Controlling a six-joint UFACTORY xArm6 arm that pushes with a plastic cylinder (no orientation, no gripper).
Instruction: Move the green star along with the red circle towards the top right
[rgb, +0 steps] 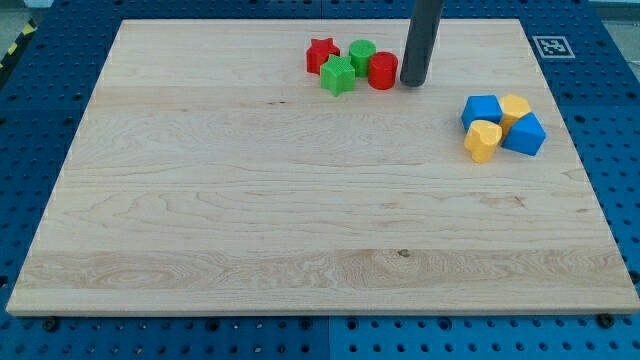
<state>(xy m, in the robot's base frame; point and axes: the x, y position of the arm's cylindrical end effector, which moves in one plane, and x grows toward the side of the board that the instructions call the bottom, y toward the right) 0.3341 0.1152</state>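
Dark rod tool descends from view's top; my tip (413, 82) rests on pale wooden tabletop (300, 220), just right of red circle block (382, 71). Tool has no jaws, holds nothing.

Green star block (338, 75) sits just off red circle's left side. Green cylinder block (362, 54) just behind both. Red star block (322, 55) at cluster's left end.

Separate cluster near view's right: blue block (481, 110), yellow block (515, 108), yellow heart-like block (483, 140), second blue block (526, 134), all touching.

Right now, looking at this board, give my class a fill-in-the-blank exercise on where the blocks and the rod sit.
1. My tip stands just to the view's ____ of the red circle.
2. The green star lies on the red circle's view-____ side.
3. The two blue blocks cluster with two ____ ones.

Missing words: right; left; yellow
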